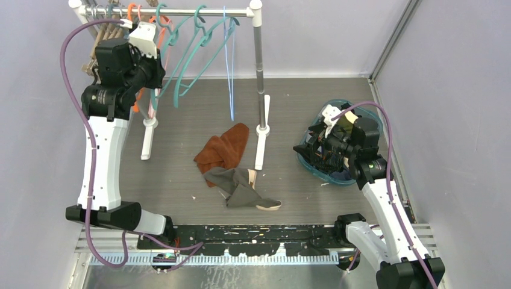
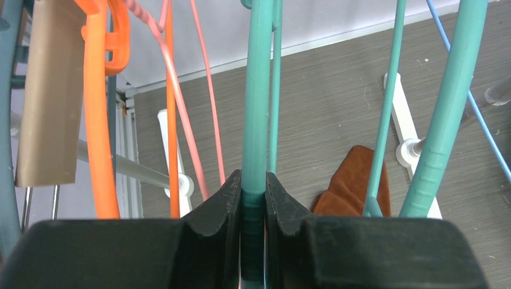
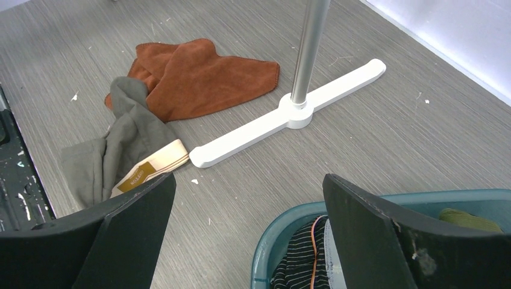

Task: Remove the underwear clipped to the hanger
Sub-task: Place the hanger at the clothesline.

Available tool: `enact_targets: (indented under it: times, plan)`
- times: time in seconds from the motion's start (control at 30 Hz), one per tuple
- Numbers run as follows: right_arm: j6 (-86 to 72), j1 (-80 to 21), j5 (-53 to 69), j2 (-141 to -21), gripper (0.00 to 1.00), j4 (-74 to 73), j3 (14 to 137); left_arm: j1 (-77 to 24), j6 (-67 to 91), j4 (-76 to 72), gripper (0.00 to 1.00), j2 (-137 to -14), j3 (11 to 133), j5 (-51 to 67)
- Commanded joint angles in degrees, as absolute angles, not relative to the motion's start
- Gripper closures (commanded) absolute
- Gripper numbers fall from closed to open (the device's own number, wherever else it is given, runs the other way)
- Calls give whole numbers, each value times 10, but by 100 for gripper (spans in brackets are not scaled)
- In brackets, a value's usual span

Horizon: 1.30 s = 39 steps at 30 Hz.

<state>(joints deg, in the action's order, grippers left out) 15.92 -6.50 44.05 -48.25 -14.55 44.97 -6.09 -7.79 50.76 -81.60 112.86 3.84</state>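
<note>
Step in hand, as I read it: steadying a hanger on the rail (image 1: 175, 11) so a garment can be unclipped.

Left end effector (image 2: 253, 198): nearly closed, jaws pinching the bar of a teal hanger (image 2: 258, 108) from both sides. No cloth shows on this hanger in either the wrist or the top view; it looks bare.

Right end effector (image 3: 248, 180): jaws wide apart, holding nothing, hovering over the near rim of the teal basket (image 3: 452, 195), which has striped and olive cloth in it.

Underwear (image 1: 241, 191): one grey-olive pair with a cream waistband (image 3: 158, 159) lies crumpled on the counter (image 1: 337, 90), touching the rust-brown cloth (image 1: 226, 147) at its 11 o'clock edge. In the top view it sits at about 5 o'clock from the left end effector, well apart and far below it, and at about 8 o'clock from the right end effector, near but not under it.

I cannot tell whether anything hangs from the wooden hangers (image 1: 103, 29) at the 9 o'clock end of the rail; the left arm hides them.

Next move, my judgement: if the teal hanger is indeed bare, I would let it go and look for a loaded one. The right arm is the free one, so it is better placed to collect the pair on the counter, approaching low toward 8 o'clock
</note>
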Motion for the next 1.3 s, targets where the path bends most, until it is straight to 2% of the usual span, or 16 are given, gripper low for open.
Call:
enact_targets:
  times: [0.0, 0.23, 0.5, 0.57, 0.87, 1.27]
  plan:
    - [168, -62, 456, -479, 1, -120, 450, -64, -82, 476, 78, -789, 1115, 50]
    - [169, -62, 480, -485, 1, -113, 443, -64, -92, 454, 52, -753, 1085, 46]
    - [178, -62, 509, -486, 1, -116, 439, -64, -109, 428, 16, -684, 1034, 40]
    - [180, -62, 517, -488, 1, -119, 439, -64, -114, 425, 10, -669, 1024, 38]
    - [181, -65, 547, -506, 2, -129, 444, -63, -118, 456, 0, -600, 979, 50]
    - [194, -90, 543, -524, 2, -136, 444, -64, -130, 534, 2, -521, 895, 81]
